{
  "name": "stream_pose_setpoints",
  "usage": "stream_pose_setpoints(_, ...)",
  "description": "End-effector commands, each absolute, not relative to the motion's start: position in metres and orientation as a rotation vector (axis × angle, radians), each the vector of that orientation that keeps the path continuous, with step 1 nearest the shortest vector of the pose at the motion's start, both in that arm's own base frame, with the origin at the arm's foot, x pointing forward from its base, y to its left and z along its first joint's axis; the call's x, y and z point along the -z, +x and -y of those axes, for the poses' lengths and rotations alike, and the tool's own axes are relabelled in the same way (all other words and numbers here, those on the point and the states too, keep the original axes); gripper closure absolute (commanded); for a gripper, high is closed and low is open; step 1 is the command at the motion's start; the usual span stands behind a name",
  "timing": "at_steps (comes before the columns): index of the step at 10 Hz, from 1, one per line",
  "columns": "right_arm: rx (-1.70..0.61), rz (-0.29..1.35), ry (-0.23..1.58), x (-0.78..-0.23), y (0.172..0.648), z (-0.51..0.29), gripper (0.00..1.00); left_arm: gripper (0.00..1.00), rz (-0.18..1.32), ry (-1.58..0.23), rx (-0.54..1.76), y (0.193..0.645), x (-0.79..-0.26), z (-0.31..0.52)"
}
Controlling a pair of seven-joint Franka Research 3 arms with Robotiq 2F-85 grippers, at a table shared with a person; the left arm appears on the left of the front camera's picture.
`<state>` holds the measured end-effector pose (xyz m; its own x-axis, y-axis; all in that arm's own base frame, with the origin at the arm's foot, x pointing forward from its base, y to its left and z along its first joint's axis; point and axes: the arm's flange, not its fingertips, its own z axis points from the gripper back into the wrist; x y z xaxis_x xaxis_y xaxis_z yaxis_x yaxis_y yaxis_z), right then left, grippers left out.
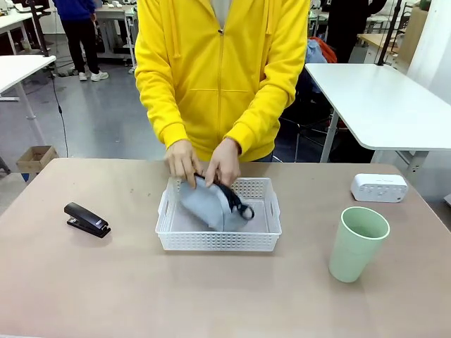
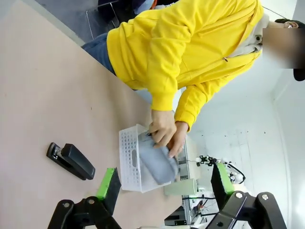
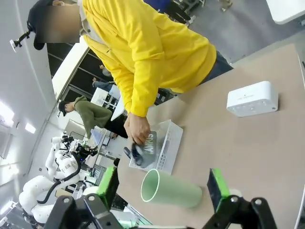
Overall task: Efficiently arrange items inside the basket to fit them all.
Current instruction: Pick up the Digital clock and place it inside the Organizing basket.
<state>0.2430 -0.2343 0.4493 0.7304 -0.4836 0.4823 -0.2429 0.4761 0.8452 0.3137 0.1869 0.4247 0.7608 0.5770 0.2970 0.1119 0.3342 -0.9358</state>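
A: Why is the grey pouch (image 1: 211, 204) tilted inside the basket (image 1: 218, 243)?

B: The person's hands (image 1: 224, 163) are tucking it in, probably to leave room. The stapler (image 1: 87, 219), cup (image 1: 358, 243) and white box (image 1: 379, 187) wait on the worktop (image 1: 225, 299). The left fingers (image 2: 108, 187) and right fingers (image 3: 218, 187) are spread and empty.

The front view looks from the robot's edge of the beige worktop (image 1: 84, 296), slightly downward and close, across the shallow white perforated plastic basket (image 1: 218, 243) to the person in a yellow jacket (image 1: 218, 63) behind it. Both wrist views, rolled sideways, stand farther from the basket: that of the left hand (image 2: 164, 186) on its black stapler (image 2: 71, 161) side, that of the right hand (image 3: 163, 186) on its pale green plastic cup (image 3: 178, 192) side. All three share the basket.
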Motion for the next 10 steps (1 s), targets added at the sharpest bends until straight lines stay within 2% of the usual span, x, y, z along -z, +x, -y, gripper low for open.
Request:
stream_pose_setpoints(1, 0.153, 0.806, 1.095, -0.453, 0.239, 0.237, 0.0, 0.0, 0.71, -1.235, -0.309, 0.313, -0.425, -0.19)
stream_pose_setpoints(9, 0.175, 0.777, 1.098, -0.451, 0.239, 0.235, 0.0, 0.0, 0.71, -1.235, -0.309, 0.313, -0.425, -0.19)
stream_pose_setpoints(10, 0.143, 0.787, 0.995, -0.462, 0.247, 0.221, 0.0, 0.0, 0.71, -1.235, -0.309, 0.313, -0.425, -0.19)
